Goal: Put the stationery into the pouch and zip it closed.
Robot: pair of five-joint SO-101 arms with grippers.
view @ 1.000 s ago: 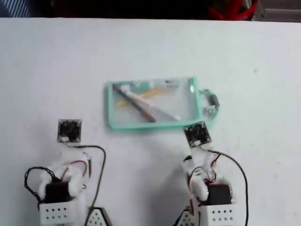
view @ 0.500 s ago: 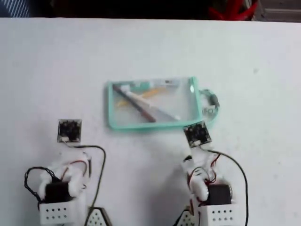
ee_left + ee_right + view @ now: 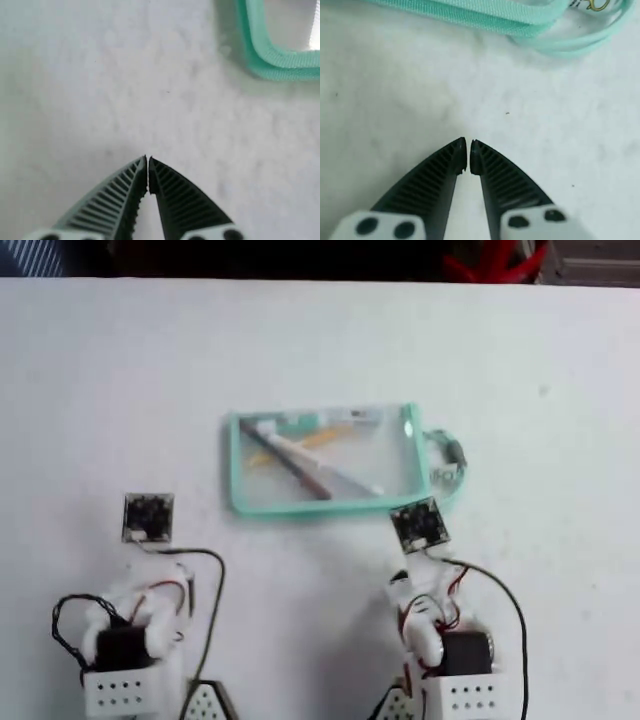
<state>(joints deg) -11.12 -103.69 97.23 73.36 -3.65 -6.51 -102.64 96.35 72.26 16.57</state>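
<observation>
Overhead: pouch (image 3: 325,460) lies flat in the middle of the table (image 3: 300,340), long axis running side to side, strap (image 3: 447,465) at the end nearer the right arm. Pens (image 3: 300,462) inside, slanted. Zip too small to judge. Both arms sit short of the pouch, likely parked clear.

Left wrist: left gripper (image 3: 148,165) clenched on nothing, tips meeting over bare table, pouch corner beyond.

Right wrist: right gripper (image 3: 468,147) likewise closed and empty, strap ahead.

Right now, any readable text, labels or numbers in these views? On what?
No text can be read in any view.
Small tag beside the pouch: it carries a mark, too blurred to read.
Stationery inside the pouch: any print is too small to tell.
</observation>
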